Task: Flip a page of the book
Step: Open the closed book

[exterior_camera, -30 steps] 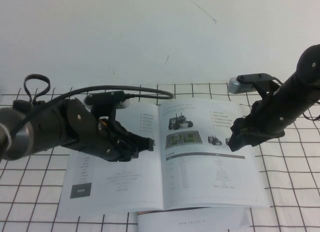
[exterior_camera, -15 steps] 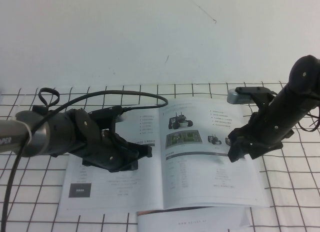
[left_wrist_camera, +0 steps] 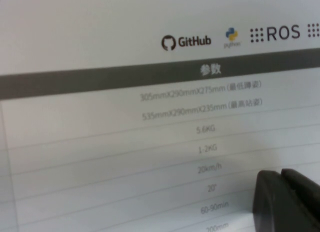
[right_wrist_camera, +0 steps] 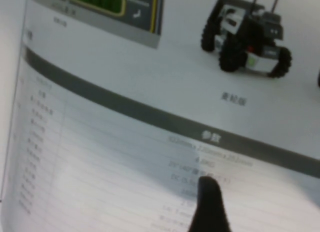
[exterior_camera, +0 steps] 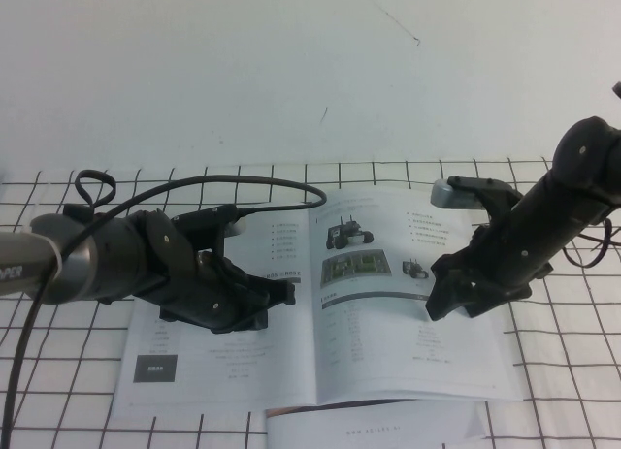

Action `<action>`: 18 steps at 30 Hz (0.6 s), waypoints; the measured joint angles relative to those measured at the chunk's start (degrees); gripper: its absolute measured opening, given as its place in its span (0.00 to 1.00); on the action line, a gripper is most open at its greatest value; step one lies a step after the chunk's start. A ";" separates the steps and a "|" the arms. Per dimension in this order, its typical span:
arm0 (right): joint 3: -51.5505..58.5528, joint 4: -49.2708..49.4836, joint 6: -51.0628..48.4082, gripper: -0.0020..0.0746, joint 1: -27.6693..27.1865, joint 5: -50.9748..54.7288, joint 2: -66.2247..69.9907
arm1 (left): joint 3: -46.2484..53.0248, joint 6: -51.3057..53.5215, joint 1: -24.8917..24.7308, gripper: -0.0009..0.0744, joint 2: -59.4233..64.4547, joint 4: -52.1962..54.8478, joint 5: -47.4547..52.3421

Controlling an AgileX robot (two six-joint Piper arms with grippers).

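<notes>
Book [exterior_camera: 320,323] lies open and flat on the white table with black grid lines [exterior_camera: 563,371], and I see both arms over it. My left gripper [exterior_camera: 277,296] sits low on the left sheet, near the middle fold, its fingers [left_wrist_camera: 285,199] pressed together. My right gripper [exterior_camera: 444,299] hangs over the page [exterior_camera: 408,313] with the black wheeled robots, the green picture and the grey bar. It is spread open. A white strip [exterior_camera: 374,430] pokes out under the near edge.
</notes>
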 joint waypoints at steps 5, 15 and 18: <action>0.00 -2.41 0.11 0.65 0.00 0.25 0.00 | 0.00 0.12 0.00 0.01 0.00 0.00 0.00; 0.00 -10.86 5.39 0.65 0.00 1.07 -0.63 | 0.00 0.19 0.00 0.01 0.00 -0.45 -0.11; 0.00 -9.47 5.21 0.65 0.00 0.96 0.00 | 0.00 0.19 0.00 0.01 0.00 -0.45 -0.22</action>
